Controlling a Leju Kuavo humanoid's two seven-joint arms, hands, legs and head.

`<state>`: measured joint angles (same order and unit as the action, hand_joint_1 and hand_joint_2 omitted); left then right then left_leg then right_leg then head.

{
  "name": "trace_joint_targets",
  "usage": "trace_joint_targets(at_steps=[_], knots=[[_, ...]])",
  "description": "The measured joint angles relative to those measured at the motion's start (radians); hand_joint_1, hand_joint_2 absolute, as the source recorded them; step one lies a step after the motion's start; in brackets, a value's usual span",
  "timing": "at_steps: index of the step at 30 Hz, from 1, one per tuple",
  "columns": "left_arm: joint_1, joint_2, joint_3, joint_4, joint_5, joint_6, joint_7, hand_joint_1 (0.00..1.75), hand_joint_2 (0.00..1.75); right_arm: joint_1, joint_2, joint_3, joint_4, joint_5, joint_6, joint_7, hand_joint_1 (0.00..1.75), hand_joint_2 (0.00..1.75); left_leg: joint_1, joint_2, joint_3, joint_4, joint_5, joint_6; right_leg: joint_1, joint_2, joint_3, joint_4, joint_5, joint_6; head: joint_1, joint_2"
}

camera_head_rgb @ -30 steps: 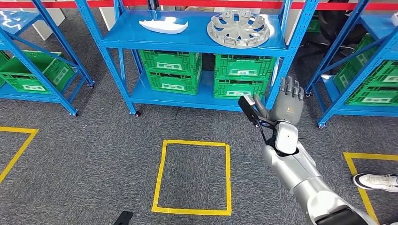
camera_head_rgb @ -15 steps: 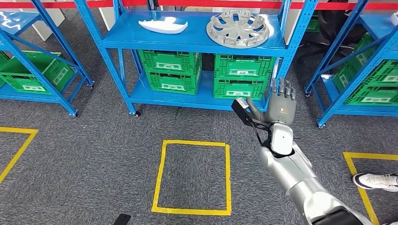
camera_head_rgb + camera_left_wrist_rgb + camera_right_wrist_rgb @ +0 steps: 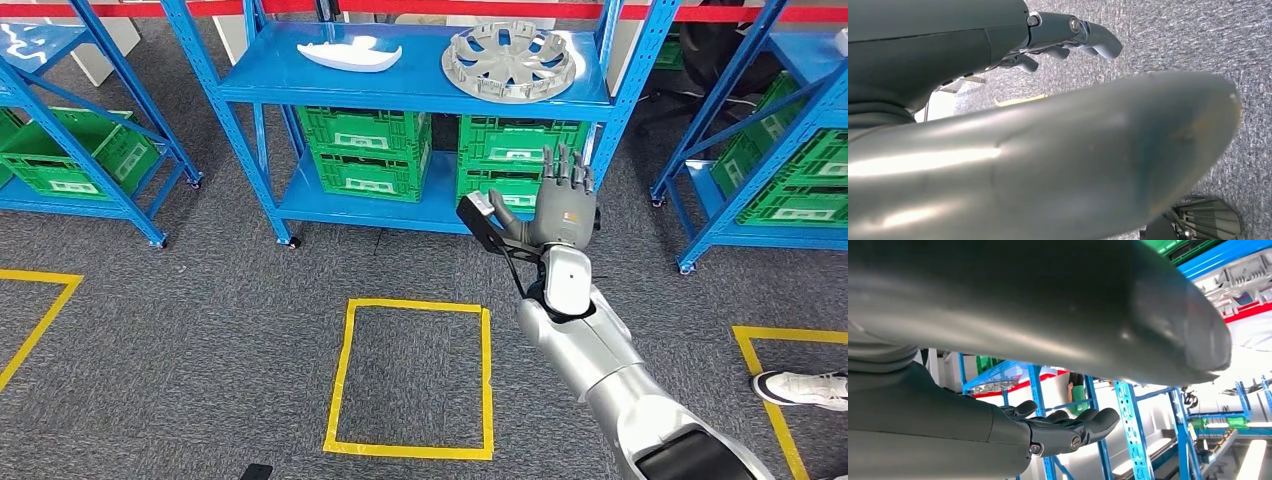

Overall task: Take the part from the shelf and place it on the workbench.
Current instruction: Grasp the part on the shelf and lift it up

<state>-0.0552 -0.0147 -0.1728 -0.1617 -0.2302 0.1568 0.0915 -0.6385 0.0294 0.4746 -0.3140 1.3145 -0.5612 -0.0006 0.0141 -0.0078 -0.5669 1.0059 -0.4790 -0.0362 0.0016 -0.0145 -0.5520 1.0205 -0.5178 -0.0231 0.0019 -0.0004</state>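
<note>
Right hand raised mid-frame, fingers spread, holding nothing. Wheel-cover part sits on blue shelf, upper centre-right. Risk: shelf upright right beside it, wide reach could clip it. Left hand empty, fingers apart.

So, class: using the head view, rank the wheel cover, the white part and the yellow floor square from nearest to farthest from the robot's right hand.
1. Wheel cover, on the shelf above.
2. Yellow floor square, below-left of the right hand.
3. White part, shelf's left.
The first two are close.

Bright, even indoor light; both wrist views blurred up close, backlit glare behind shelving.
</note>
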Motion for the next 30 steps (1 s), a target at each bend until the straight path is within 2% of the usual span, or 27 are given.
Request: trace_joint_targets(at_steps=[30], knots=[[-0.006,-0.001,0.000,0.000,-0.015,-0.002,0.009,0.00,0.00,0.010,0.006,0.000,0.000,-0.009,-0.002,-0.015,0.00,0.00,0.000,0.000,0.000,0.000,0.000,0.000,0.000,0.000,0.000,0.000,0.000,0.000,0.000,0.000]])
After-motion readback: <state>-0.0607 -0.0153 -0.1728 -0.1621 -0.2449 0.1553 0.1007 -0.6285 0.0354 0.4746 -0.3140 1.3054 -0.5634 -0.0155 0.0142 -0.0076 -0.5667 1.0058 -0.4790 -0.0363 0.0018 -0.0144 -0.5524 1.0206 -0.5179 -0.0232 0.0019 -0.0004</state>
